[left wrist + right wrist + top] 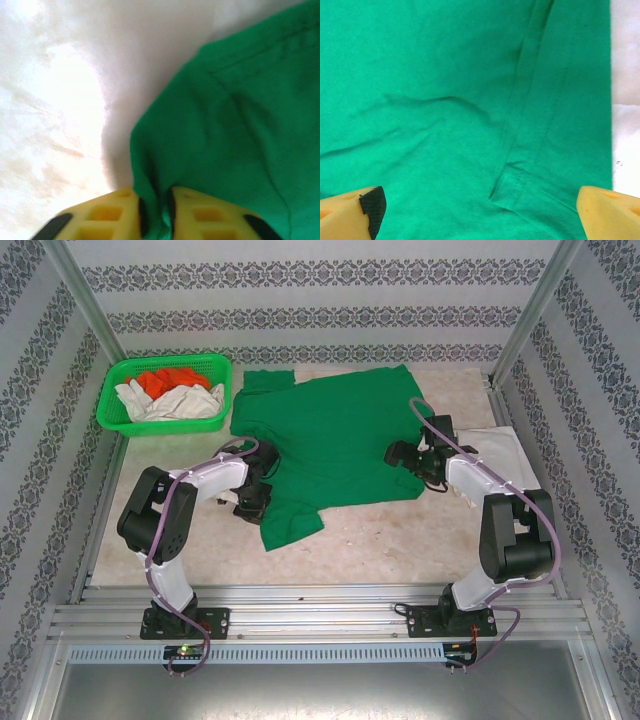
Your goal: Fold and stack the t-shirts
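A pale table (380,535) holds a dark green t-shirt (335,435) spread flat, with bare tabletop along its near edge. Beyond its left sleeve, a green mesh basket (108,410) holds an orange shirt (165,380) and off-white shirts (175,402). What looks like folded off-white cloth (500,445) lies to its right. The left gripper (156,207) pinches its left edge. The right gripper (405,453) hangs wide open over its right side.
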### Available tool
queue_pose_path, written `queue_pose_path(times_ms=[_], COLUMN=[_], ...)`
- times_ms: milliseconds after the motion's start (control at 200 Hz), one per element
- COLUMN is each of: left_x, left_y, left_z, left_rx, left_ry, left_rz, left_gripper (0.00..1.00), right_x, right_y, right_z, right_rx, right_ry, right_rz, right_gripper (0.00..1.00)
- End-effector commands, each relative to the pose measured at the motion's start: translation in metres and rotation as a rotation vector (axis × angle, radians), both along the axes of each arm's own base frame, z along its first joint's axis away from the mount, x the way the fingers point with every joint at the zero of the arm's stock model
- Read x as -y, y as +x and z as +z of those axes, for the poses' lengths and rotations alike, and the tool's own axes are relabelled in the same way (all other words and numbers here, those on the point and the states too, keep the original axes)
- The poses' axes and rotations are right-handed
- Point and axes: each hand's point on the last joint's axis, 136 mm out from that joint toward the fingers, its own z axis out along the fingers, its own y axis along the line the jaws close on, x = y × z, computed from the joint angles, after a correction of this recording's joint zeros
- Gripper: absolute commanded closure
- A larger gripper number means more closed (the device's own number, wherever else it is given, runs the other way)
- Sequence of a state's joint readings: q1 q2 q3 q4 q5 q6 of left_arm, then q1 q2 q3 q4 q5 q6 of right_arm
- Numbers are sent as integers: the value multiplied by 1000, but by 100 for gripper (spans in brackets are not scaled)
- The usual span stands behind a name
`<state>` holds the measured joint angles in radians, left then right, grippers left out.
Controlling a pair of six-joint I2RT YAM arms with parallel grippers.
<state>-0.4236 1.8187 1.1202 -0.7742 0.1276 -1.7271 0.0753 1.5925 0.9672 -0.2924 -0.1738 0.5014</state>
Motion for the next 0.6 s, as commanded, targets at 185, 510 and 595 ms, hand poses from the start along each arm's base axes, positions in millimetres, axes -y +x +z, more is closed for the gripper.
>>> queue_pose_path(times_ms=[185,510,595], left_x=[-13,-13,-14], left_y=[-19,-16,-17], left_z=[-33,-34,-35], left_rx=[-74,-54,-56], left_ry=[45,38,40], left_rz=[19,9,6], left_gripper=[100,100,100], right_x=[48,36,29], right_y=[-47,-69,-60], right_z=[-11,-31,-30], right_rx=[-179,-290,-304], right_ry=[-42,49,38], right_rz=[-275,-308,-244], right_gripper=[13,34,37])
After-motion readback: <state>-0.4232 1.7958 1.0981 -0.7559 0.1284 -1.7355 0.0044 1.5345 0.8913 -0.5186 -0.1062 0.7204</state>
